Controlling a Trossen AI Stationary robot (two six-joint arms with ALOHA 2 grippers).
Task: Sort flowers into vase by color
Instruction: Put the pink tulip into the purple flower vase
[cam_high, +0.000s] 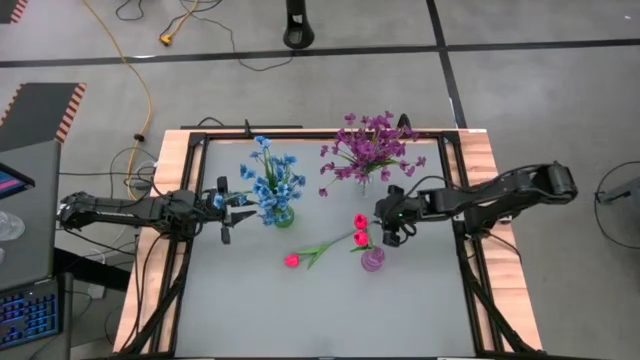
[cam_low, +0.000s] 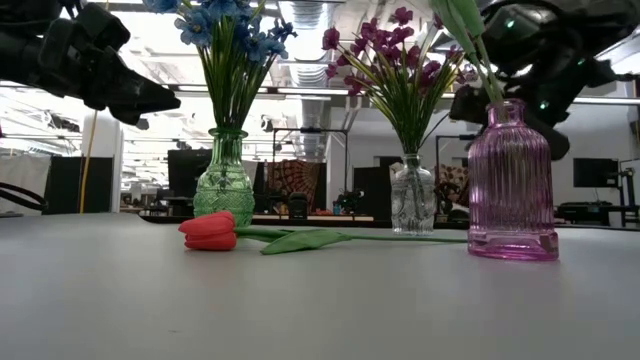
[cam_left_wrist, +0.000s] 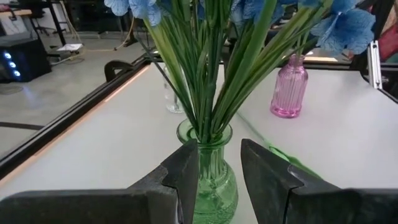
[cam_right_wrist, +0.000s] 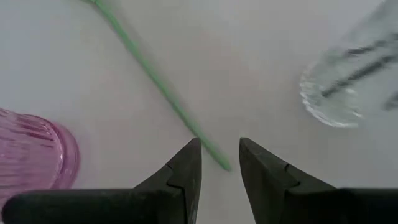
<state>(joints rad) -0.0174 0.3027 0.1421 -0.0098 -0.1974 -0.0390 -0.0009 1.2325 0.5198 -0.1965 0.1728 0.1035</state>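
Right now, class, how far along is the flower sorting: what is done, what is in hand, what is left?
Done: blue flowers fill the green vase, purple flowers the clear vase, and pink tulips stand in the pink vase. In hand: nothing; the right gripper hovers open over the stem, the left gripper open by the green vase. Left: one tulip lying on the table.

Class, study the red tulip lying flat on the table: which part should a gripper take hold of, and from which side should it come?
Probably the thin green stem, near its bare end by the pink vase, coming straight down from above. The red tulip lies flat, so only the top is free, and its bud and leaf are bulky. The open right gripper hangs over that stem end.
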